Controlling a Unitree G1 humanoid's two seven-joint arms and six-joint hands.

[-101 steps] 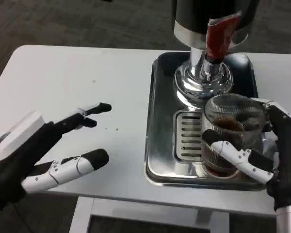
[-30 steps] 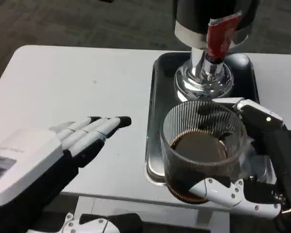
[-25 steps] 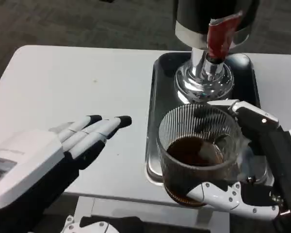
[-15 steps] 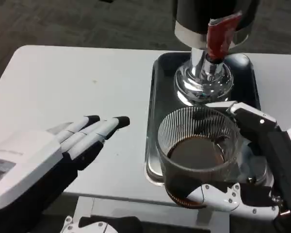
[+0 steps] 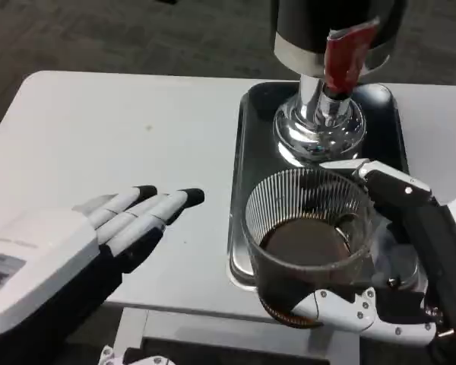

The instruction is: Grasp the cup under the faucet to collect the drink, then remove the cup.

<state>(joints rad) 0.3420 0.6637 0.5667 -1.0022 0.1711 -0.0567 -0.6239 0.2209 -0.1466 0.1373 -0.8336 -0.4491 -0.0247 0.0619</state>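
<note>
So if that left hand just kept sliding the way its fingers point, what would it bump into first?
Probably the metal tray. The left hand points its fingers up and to the right across bare white table, and the tray's near edge lies next in that line. How high the hand hovers is unclear, so it might pass above the rim.

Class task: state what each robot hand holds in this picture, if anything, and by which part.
The right hand grips the ribbed glass cup of dark drink around its side wall, low down. The left hand holds nothing.

One head view looks steeply down on the white tabletop (image 5: 99, 122) from close above; the dispenser (image 5: 327, 46) stands far at 1 o'clock, the floor beyond at 12.
</note>
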